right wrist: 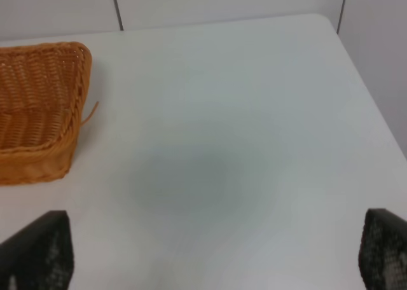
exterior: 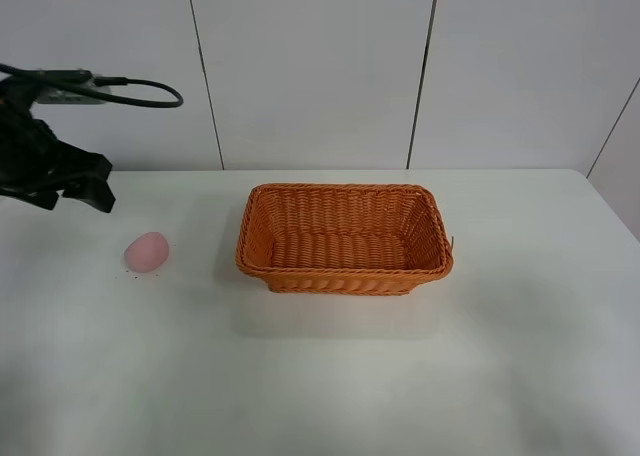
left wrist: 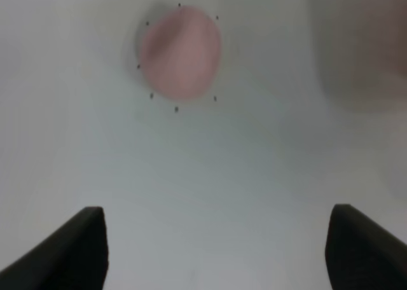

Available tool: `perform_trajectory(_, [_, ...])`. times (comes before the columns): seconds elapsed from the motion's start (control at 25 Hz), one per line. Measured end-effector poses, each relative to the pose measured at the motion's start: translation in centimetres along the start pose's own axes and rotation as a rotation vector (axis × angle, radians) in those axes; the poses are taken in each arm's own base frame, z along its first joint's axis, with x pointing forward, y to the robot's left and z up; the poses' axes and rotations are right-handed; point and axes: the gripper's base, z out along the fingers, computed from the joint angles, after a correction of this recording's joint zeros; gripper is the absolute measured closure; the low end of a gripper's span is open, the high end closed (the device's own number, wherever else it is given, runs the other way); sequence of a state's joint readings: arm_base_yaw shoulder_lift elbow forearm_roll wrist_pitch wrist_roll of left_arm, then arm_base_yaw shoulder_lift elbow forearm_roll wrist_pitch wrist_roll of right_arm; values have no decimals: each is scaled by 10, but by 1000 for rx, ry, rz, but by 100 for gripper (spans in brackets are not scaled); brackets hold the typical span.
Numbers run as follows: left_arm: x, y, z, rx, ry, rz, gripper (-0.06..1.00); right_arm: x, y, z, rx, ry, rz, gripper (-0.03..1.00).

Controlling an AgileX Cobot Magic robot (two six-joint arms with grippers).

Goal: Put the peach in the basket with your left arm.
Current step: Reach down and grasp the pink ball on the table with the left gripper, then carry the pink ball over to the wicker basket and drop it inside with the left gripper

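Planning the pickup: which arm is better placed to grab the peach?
Left. The left hand hovers open near the peach, seen in its wrist view; the right hand sees only a corner of the basket and table.

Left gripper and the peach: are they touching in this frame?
Apart. The left wrist view shows the peach lying on the table, with bare surface between it and the open left gripper.
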State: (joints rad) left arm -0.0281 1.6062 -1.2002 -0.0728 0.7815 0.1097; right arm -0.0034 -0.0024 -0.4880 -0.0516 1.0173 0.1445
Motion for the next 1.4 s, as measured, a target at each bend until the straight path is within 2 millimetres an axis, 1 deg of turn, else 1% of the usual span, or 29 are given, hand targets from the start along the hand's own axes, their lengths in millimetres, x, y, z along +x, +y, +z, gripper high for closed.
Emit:
perform_trajectory(0.12, [-31, 5, 40, 2, 49, -3, 13, 0, 0, 0, 0, 0, 0, 27])
perform_trajectory(0.16, [-38, 6, 54, 3, 71, -5, 13, 0, 0, 0, 0, 0, 0, 27])
perform_trajectory(0.2, [-45, 8, 64, 3, 77, -6, 13, 0, 0, 0, 0, 0, 0, 27])
perform_trajectory(0.28, [-53, 10, 90, 4, 109, -9, 13, 0, 0, 0, 0, 0, 0, 27])
perform_trajectory(0.4, [-59, 14, 122, 3, 134, -14, 13, 0, 0, 0, 0, 0, 0, 27])
perform_trajectory(0.48, [-57, 15, 140, 2, 157, -17, 13, 0, 0, 0, 0, 0, 0, 27])
perform_trajectory(0.6, [-52, 17, 159, 3, 190, -21, 13, 0, 0, 0, 0, 0, 0, 27])
perform_trajectory(0.68, [-51, 18, 168, 2, 198, -23, 13, 0, 0, 0, 0, 0, 0, 27])
perform_trajectory(0.84, [-50, 19, 175, -3, 194, -21, 13, 0, 0, 0, 0, 0, 0, 27])
perform_trajectory(0.92, [-50, 19, 175, -3, 191, -21, 16, 0, 0, 0, 0, 0, 0, 27])
perform_trajectory(1.0, [-49, 19, 176, -4, 197, -30, 27, 0, 0, 0, 0, 0, 0, 27])
perform_trajectory(1.04, [-49, 19, 176, -3, 203, -33, 36, 0, 0, 0, 0, 0, 0, 27])
perform_trajectory(1.12, [-48, 19, 176, -7, 215, -30, 61, 0, 0, 0, 0, 0, 0, 27])
perform_trajectory(1.16, [-48, 19, 174, -11, 220, -25, 70, 0, 0, 0, 0, 0, 0, 27])
perform_trajectory(1.2, [-49, 20, 171, -17, 217, -23, 77, 0, 0, 0, 0, 0, 0, 27])
perform_trajectory(1.24, [-51, 20, 168, -24, 221, -27, 80, 0, 0, 0, 0, 0, 0, 27])
perform_trajectory(1.32, [-56, 21, 156, -37, 229, -33, 81, 0, 0, 0, 0, 0, 0, 27])
perform_trajectory(1.4, [-66, 20, 138, -49, 227, -36, 81, 0, 0, 0, 0, 0, 0, 27])
